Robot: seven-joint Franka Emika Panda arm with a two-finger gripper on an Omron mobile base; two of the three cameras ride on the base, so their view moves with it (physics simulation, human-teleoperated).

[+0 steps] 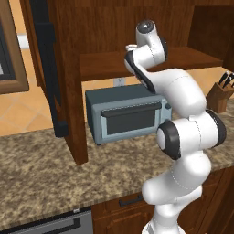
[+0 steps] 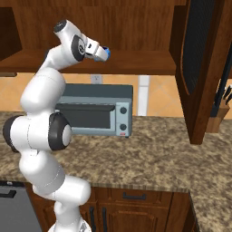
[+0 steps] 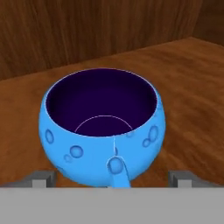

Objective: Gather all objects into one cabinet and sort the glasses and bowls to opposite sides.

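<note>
Spanning the wall above everything else, the dark reddish-brown cabinet [image 2: 136, 27] stands with its dark-paned door [image 2: 199, 59] swung wide open, so its front edge is unobstructed. No writing or label can be read on any surface. Below the cabinet, the granite tabletop [image 2: 158, 154] runs long and largely bare, with free room to the right of the grey toaster oven [image 2: 97, 113] that sits directly under the cabinet floor. A knife block [image 1: 219, 93] stands on the tabletop well to the right of the cabinet's open side. The white arm [image 1: 183, 128] rises from in front of the tabletop and reaches up into the cabinet's lower compartment, its hand close over the wooden floor [image 3: 183, 78]. Inside the cabinet, the glossy blue mug [image 3: 103, 127] rests upright on that floor, near the back wall, with bare wood on both sides of it; its dark purple inside holds nothing. In the right base view the mug shows as a patch of blue at the arm's tip. The fingers [image 3: 43, 178] are spread wide, one on each side of the mug's base, and whether they touch it cannot be told.
</note>
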